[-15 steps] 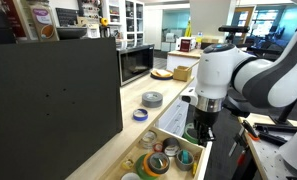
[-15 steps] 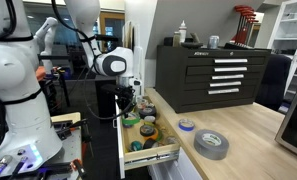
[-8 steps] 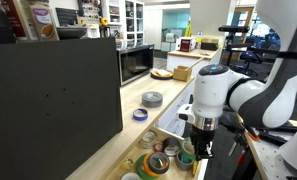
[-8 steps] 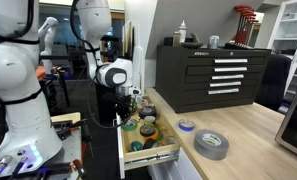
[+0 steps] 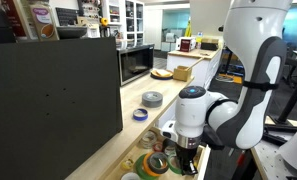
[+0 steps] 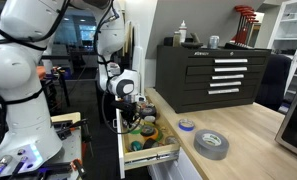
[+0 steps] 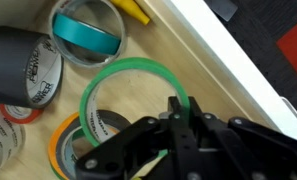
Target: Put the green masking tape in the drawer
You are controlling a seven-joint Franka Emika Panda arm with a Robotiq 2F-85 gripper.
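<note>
Green masking tape (image 7: 128,67) being lowered into drawer (image 7: 203,50), frame centre | end effector (image 7: 176,118) over its lower-right rim, jaws nearly shut, most likely gripping it | risk: finger snags ring on retreat, dragging it out.

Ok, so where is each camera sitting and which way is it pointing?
An exterior view sits off the counter's end, looking along it toward the microwave; the arm shows.
An exterior view looks across the drawer at the tool chest; the arm shows.
Wrist view looks down into the drawer at the green tape; gripper shows.
Both exterior views share the drawer and grey tape roll.
</note>
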